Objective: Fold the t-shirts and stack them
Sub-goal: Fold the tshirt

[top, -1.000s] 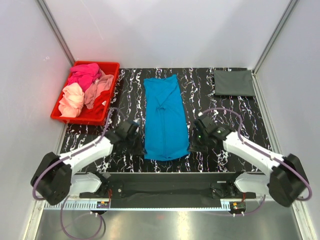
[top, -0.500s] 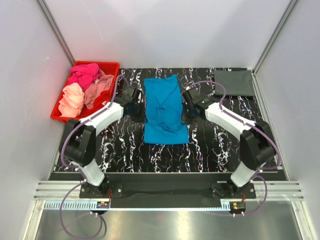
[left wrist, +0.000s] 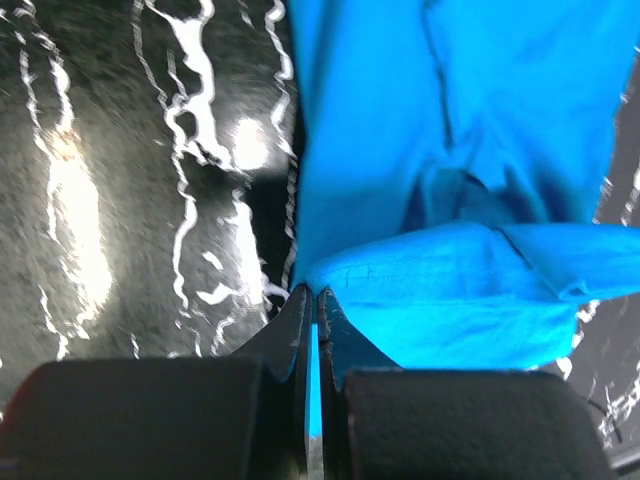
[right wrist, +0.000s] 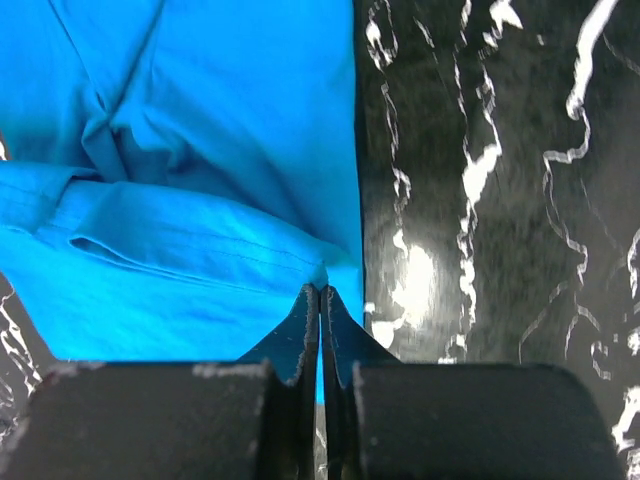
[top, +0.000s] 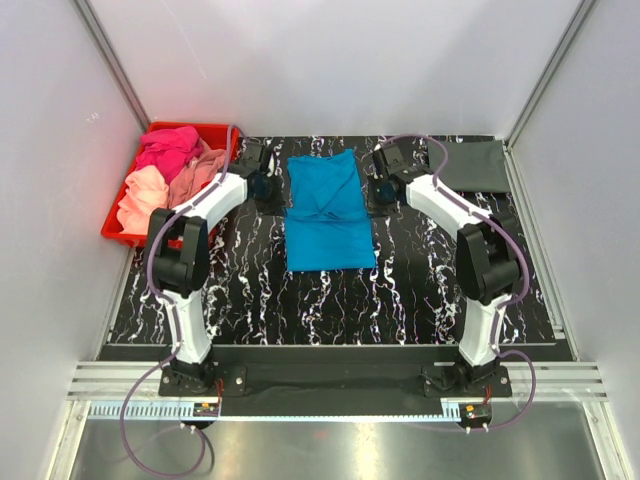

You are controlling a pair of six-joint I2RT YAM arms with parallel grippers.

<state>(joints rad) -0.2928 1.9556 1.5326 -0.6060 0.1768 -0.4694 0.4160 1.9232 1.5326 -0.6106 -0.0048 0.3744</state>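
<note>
**Progress.** One dark grey t-shirt (top: 470, 165) lies folded flat at the desk's (top: 420, 290) far right corner, judged finished. The blue t-shirt (top: 328, 215) lies mid-desk towards the far edge, a narrow strip with its lifted layer doubled over the near half. This fold is judged under way, with stacking not yet done. A hot pink shirt (top: 168, 148), a peach shirt (top: 143, 195) and a salmon shirt (top: 200, 170) sit crumpled in the red bin (top: 120, 236) at the far left corner, unfolded.

**Arms.** Both reach out long towards the far edge, flanking the blue shirt.
- Left gripper (left wrist: 312, 296): jaws pinched tight on the folded layer's left corner.
- Right gripper (right wrist: 320, 293): jaws likewise clamped on the right corner.
</note>
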